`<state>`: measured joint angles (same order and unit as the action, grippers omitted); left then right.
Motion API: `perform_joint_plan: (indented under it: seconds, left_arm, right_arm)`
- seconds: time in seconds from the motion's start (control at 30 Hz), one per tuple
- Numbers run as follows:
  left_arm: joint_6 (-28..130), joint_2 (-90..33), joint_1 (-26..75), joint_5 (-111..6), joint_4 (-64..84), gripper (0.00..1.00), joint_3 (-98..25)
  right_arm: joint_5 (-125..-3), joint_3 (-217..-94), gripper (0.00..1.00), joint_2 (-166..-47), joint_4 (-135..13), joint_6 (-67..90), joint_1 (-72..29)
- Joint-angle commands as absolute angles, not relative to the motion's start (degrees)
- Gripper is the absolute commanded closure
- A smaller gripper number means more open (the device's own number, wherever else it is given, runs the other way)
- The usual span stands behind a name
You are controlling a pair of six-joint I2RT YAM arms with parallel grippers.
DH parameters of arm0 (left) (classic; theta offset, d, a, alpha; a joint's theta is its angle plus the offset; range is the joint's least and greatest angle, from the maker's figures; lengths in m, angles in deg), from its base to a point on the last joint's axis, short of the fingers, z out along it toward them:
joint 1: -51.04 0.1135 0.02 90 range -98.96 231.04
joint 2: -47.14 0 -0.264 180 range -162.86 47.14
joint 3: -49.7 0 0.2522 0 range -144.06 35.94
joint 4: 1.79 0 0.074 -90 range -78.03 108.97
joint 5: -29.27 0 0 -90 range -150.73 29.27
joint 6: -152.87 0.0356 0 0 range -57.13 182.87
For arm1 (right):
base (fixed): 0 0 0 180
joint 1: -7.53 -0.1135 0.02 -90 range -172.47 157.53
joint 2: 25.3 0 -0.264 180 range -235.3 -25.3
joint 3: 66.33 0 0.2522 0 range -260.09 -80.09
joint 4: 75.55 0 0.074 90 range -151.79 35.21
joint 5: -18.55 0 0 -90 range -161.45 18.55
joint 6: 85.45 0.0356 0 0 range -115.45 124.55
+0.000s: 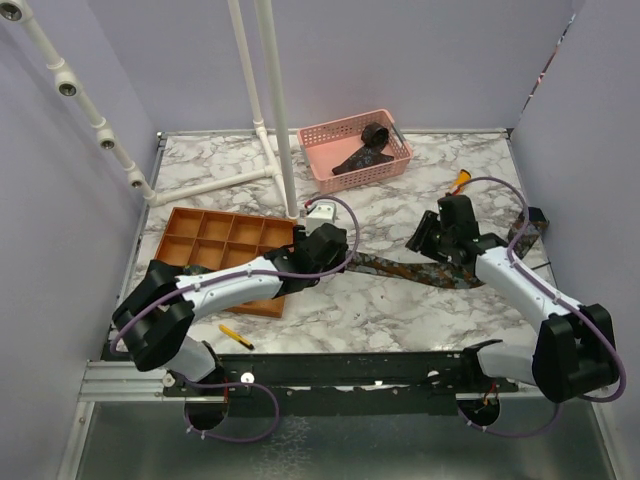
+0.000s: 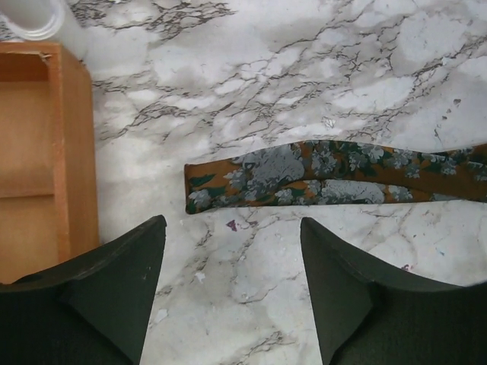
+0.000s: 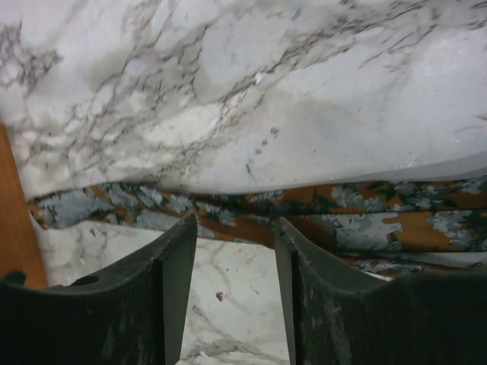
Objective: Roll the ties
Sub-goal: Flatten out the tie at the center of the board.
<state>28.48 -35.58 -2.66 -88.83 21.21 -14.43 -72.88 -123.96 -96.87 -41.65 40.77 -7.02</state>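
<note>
Looking down at one unrolled tie (image 1: 415, 268) laid flat on the marble table (image 1: 400, 310), stretched right between the two grippers. Got the left gripper (image 2: 232, 224) with fingers spread wide and nothing pinched between them, just bare marble. Can spot the narrow end of that tie just ahead of the fingertips, near but not touching, running off to the gripper's right. Rust ground with grey-green flowers, lying crosswise. Off to that gripper's left, an orange compartment tray (image 2: 53, 152), and up past it a bit of white pipe (image 2: 30, 17).

Got the right gripper (image 3: 234, 224) with fingers apart too, narrower gap, marble showing through. Same tie crossing just beyond its fingertips. The right-hand fingertip doesn't touch the cloth, only hangs over it. Not clamped on it, anyway.

Well beyond both grippers, a pink basket (image 1: 312, 150) holding one rolled tie (image 1: 376, 133) and a dark loose tie (image 1: 355, 162). Back behind the left gripper, near the arm base, a small yellow-handled tool (image 1: 236, 337).
</note>
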Motion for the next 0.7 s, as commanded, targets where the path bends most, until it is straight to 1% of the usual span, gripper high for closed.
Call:
perform_joint_plan:
  seconds: [0.0,0.07,0.17,0.23,0.3,0.47,0.67]
  left_arm:
    - [32.19,-42.63,-0.94,-83.75,24.23,0.28,-19.00]
    - [32.45,-45.75,0.26,-81.62,24.83,0.31,-20.48]
    - [32.54,-49.61,2.09,-79.45,25.82,0.42,-22.25]
    - [32.28,-51.81,2.94,-79.96,26.70,0.56,-22.90]
    - [31.55,-53.44,3.57,-82.09,27.49,0.72,-22.95]
    - [28.71,-53.72,4.45,-85.89,28.37,1.00,-20.72]
    - [21.84,-48.17,3.93,-83.25,28.17,1.00,-13.37]
  right_arm:
    - [-68.69,-121.70,0.50,-94.27,-37.84,35.38,-9.97]
    - [-66.14,-120.64,0.50,-93.04,-37.97,34.94,-10.26]
    - [-63.85,-119.60,0.50,-91.53,-37.40,34.74,-10.87]
    - [-62.67,-118.40,0.50,-90.55,-37.55,34.78,-11.21]
    - [-62.27,-117.32,0.50,-90.03,-37.37,34.86,-11.32]
    - [-63.93,-115.15,0.50,-89.50,-36.91,34.98,-11.29]
    - [-69.01,-113.31,0.51,-87.49,-36.13,40.18,-11.28]
